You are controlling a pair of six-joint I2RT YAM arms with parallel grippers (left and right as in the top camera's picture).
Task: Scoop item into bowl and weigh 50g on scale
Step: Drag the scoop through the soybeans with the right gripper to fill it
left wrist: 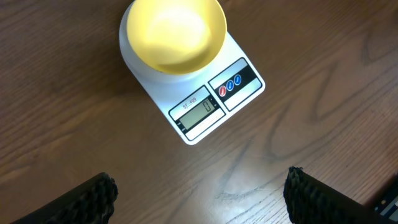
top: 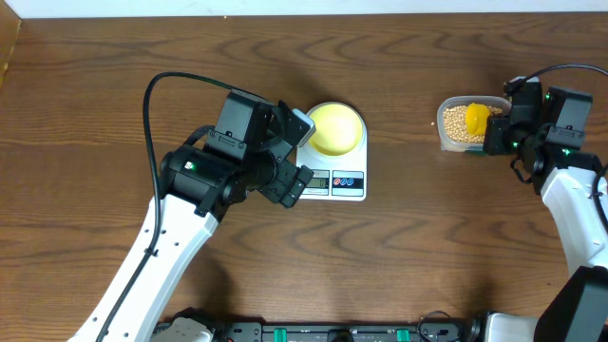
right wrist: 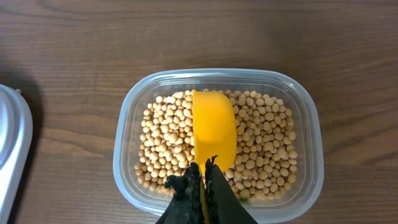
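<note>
Overhead: pale-yellow round bowl [top: 335,128] sits on the white flat digital scale [top: 334,183]. Left wrist: left gripper [left wrist: 202,199] spread wide, empty, near it. Right wrist: right gripper [right wrist: 202,186] clamped on a bright yellow plastic scoop [right wrist: 213,127] among tan round beans [right wrist: 165,143] in a clear plastic tub [right wrist: 124,143]. Scooping seems in hand; next, a level lift.

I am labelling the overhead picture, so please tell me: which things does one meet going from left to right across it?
Left gripper → bowl → tub → right gripper. The scale and the scoop overlap these, so they are left out.
</note>
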